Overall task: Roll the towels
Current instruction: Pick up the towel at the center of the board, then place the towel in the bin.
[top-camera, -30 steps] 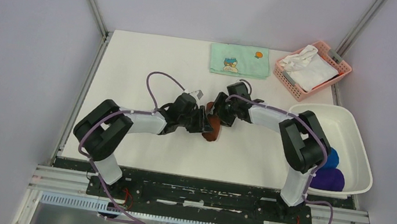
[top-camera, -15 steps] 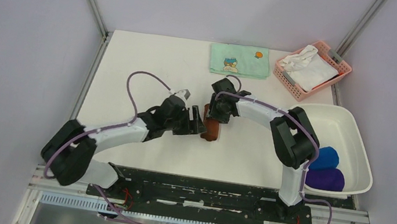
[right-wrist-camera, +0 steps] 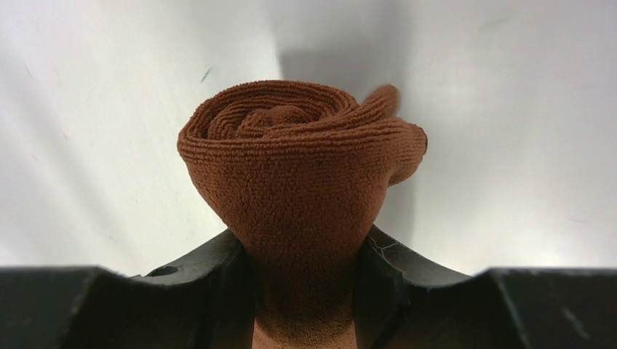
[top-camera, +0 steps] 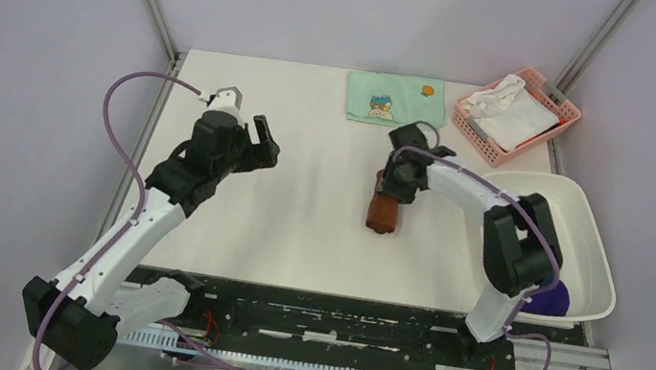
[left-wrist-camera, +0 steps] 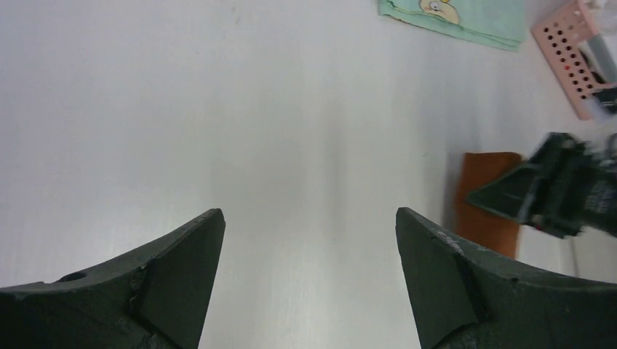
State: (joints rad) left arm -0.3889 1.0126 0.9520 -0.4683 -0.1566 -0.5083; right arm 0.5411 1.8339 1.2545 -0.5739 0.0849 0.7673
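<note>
The rust-brown towel (top-camera: pixel 384 214) is a tight roll near the table's middle, its spiral end (right-wrist-camera: pixel 291 120) facing the right wrist camera. My right gripper (top-camera: pixel 394 192) (right-wrist-camera: pixel 304 240) is shut on the roll's far end, one finger on each side. The roll also shows at the right edge of the left wrist view as the brown towel (left-wrist-camera: pixel 486 211). My left gripper (top-camera: pixel 264 140) (left-wrist-camera: pixel 309 214) is open and empty, raised over the table's left half, well away from the roll. A dark purple towel (top-camera: pixel 556 297) lies in the white bin, mostly hidden behind the right arm.
A white bin (top-camera: pixel 591 236) stands at the right edge. A pale green cartoon-print towel (top-camera: pixel 396 99) lies flat at the back. A pink basket (top-camera: pixel 470 126) holding a white cloth (top-camera: pixel 509 111) sits at the back right. Metal frame posts rise at both back corners.
My left gripper opened, let go of the brown roll and swung away to the left and back. My right gripper tightened on the roll and carried it a little to the right.
</note>
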